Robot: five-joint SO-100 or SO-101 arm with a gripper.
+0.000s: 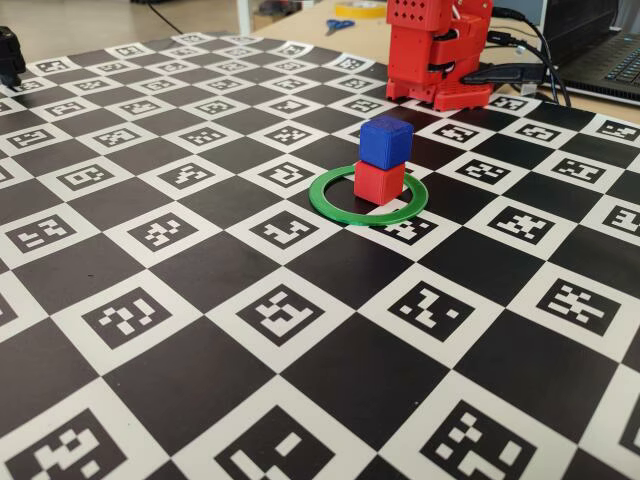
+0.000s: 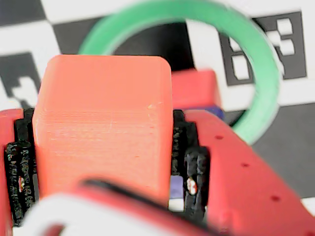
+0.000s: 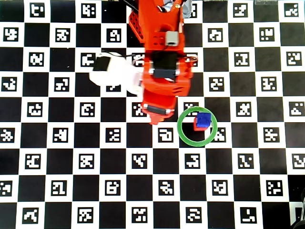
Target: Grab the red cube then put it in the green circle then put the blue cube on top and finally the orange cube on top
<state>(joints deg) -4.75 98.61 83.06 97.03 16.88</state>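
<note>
The blue cube [image 1: 386,142] sits on the red cube [image 1: 379,182] inside the green circle [image 1: 330,200]; the overhead view shows the same blue cube [image 3: 204,119], red cube [image 3: 197,127] and green circle [image 3: 183,136]. In the wrist view my gripper [image 2: 104,145] is shut on the orange cube [image 2: 103,123], which fills the space between the black pads [image 2: 19,167]. Beyond it lie the green circle [image 2: 263,73], a piece of the red cube [image 2: 197,88] and a sliver of the blue cube [image 2: 214,112]. From overhead the gripper [image 3: 157,116] hangs just left of the circle, hiding the orange cube.
The table is a black-and-white marker checkerboard [image 1: 300,310]. The red arm base [image 1: 440,50] stands at the back. Behind it are blue scissors [image 1: 338,24], a yellow tape roll [image 1: 360,8] and a laptop [image 1: 610,55]. A white part [image 3: 112,71] juts from the arm's right.
</note>
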